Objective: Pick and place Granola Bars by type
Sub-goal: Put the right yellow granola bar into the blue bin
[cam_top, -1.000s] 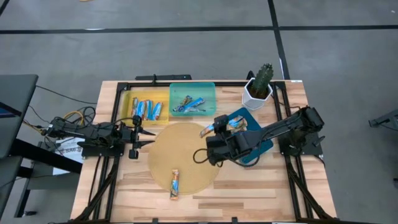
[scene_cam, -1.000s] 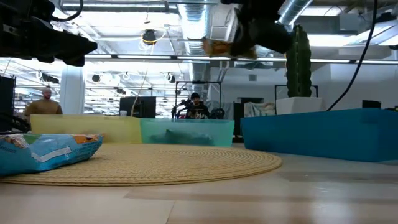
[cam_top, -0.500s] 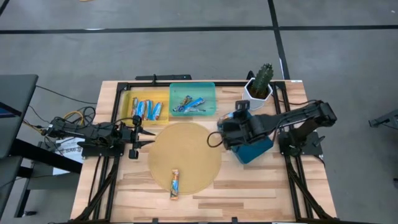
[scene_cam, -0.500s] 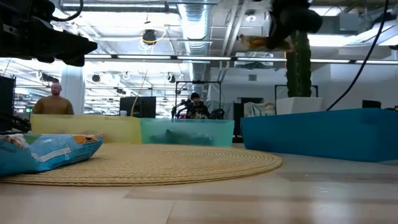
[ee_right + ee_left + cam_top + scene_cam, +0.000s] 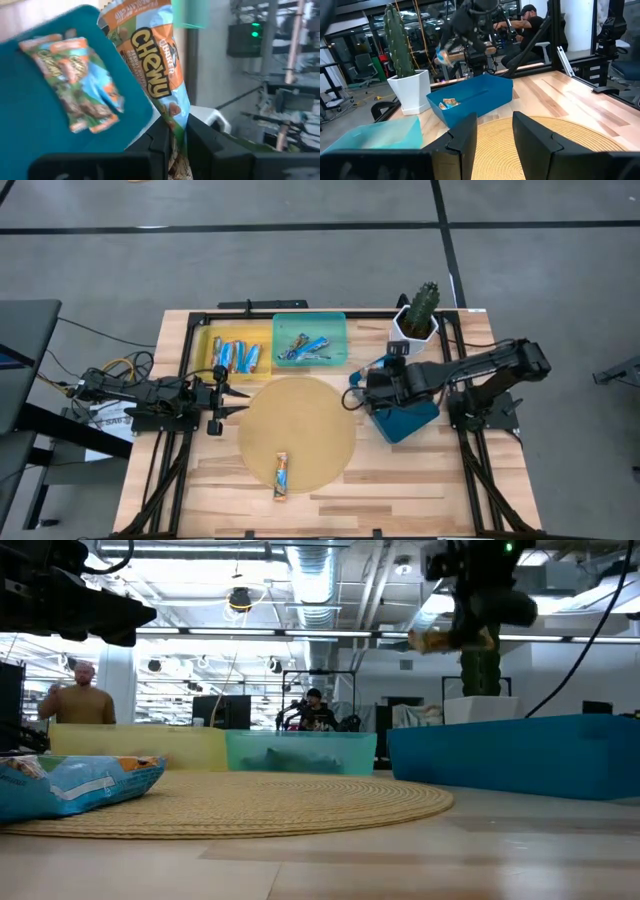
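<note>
1. The right gripper (image 5: 174, 131) is clamped on one end of a granola bar (image 5: 155, 75) with an orange and blue "Chewy" wrapper; the bar's long axis runs straight out beyond the fingertips.
2. Just beyond the held bar lies the dark blue tray (image 5: 412, 420), right of centre in the high view, with two like-wrapped bars (image 5: 82, 82) already lying inside.
3. The right arm is plainly the nearer one, hanging over that tray's upper left edge; judging by this, the release needs only a short drop.
4. Farther off, at centre left, the left gripper (image 5: 222, 399) waits with its fingers apart, holding nothing.
5. One blue-wrapped bar (image 5: 282, 475) remains on the round woven mat (image 5: 300, 405), lower centre.
</note>
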`<move>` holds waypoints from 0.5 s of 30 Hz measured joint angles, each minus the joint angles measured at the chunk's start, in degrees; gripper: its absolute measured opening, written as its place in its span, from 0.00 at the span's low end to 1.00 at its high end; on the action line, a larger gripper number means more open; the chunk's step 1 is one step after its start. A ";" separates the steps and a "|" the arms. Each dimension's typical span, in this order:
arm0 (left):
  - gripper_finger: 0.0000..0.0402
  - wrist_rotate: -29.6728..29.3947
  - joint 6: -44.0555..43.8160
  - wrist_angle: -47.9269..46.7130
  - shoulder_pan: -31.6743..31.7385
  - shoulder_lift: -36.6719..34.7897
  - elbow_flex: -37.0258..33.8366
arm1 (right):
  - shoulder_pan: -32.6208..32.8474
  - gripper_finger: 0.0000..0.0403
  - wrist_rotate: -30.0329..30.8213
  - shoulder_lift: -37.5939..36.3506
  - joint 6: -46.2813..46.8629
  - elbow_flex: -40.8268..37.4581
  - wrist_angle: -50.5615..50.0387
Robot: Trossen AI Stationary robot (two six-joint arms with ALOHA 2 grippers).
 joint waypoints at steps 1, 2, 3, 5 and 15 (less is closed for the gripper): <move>0.30 0.00 0.19 0.02 0.00 0.00 0.00 | -0.20 0.10 -0.72 -0.23 -0.78 -1.58 2.16; 0.30 0.01 0.25 0.02 0.00 0.02 0.00 | -0.32 0.10 -1.62 -0.60 -1.38 -3.33 4.06; 0.30 0.00 0.26 0.02 0.01 0.02 0.00 | -0.38 0.10 -2.64 -0.97 -1.85 -5.25 5.33; 0.30 0.00 -0.13 0.00 0.00 0.00 0.00 | -0.37 0.10 -3.64 -1.28 -2.43 -8.27 8.74; 0.30 -0.02 -0.20 -0.02 0.00 -0.04 0.02 | -0.59 0.10 -10.43 -2.32 -2.14 -18.56 18.38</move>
